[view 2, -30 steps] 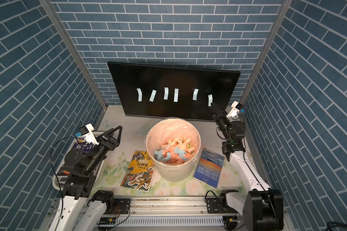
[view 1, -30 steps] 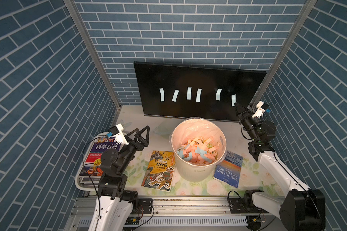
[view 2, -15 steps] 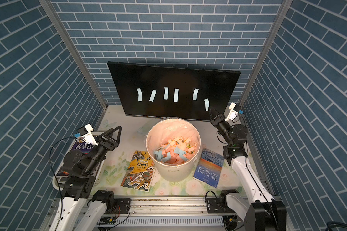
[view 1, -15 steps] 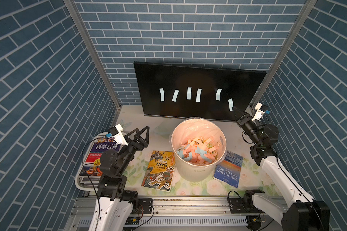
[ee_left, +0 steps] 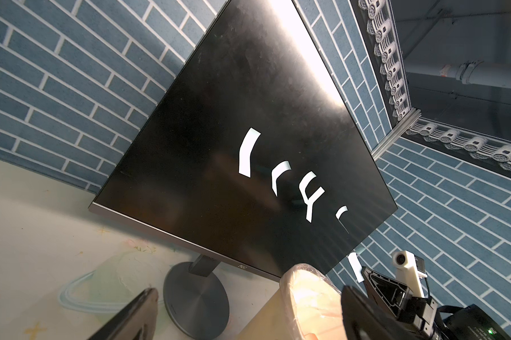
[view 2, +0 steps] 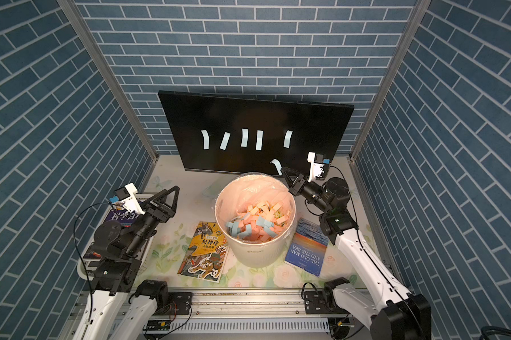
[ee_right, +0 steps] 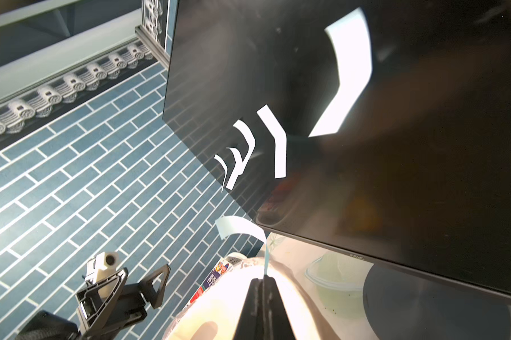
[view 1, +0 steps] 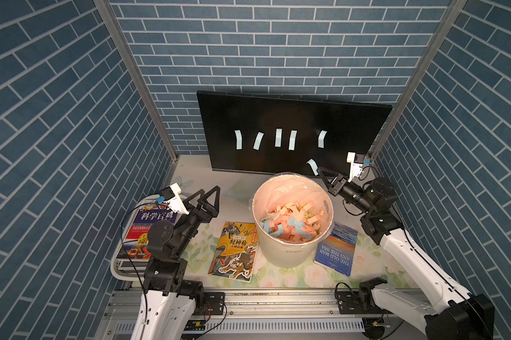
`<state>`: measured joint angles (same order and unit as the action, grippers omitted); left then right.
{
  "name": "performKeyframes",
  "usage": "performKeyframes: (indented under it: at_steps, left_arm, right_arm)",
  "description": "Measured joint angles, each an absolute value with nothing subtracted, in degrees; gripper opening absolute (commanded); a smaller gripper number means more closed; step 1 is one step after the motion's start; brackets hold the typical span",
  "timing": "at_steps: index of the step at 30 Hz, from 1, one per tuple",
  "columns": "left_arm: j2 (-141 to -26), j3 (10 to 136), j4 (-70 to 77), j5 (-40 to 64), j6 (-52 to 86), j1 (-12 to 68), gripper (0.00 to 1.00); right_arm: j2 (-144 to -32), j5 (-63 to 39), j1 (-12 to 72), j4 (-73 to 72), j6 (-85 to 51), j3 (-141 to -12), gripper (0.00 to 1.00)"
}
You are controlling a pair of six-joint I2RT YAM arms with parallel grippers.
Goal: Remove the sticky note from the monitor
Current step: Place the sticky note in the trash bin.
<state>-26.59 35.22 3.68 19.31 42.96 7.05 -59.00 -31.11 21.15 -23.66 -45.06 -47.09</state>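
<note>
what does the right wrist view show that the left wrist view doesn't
Only right wrist: the left tool whole and open, the left camera and a book. Only left wrist: the right camera and a pipe overhead. Both: the monitor with stuck notes, its stand, the bin, and the shut right tool pinching a note.

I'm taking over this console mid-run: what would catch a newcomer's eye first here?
The black monitor at the back of the table stands out, five pale sticky notes in a row across its screen. In front of it sits a white bin piled with pink and blue paper strips. Near the bin's far rim the right gripper is shut on a sixth, pale blue sticky note, apart from the screen.
</note>
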Motion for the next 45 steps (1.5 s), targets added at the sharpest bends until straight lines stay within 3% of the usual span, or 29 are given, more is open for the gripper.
performKeyframes:
  at_steps: [17, 37, 45]
  left_arm:
    - [-26.98, 34.54, 4.03, 20.12, 43.51, 7.05, 1.00]
    - [-28.51, 33.80, 4.99, 20.88, 44.21, 7.05, 1.00]
    - [-28.51, 33.43, 5.02, 20.91, 44.18, 7.05, 1.00]
  right_arm:
    - [-58.61, -25.10, 35.44, -4.10, -24.80, -54.43, 0.00]
    - [-65.93, -0.54, 52.99, 13.56, -9.02, -62.15, 0.00]
    - [-67.02, 4.34, 55.75, 15.38, -7.18, -62.74, 0.17]
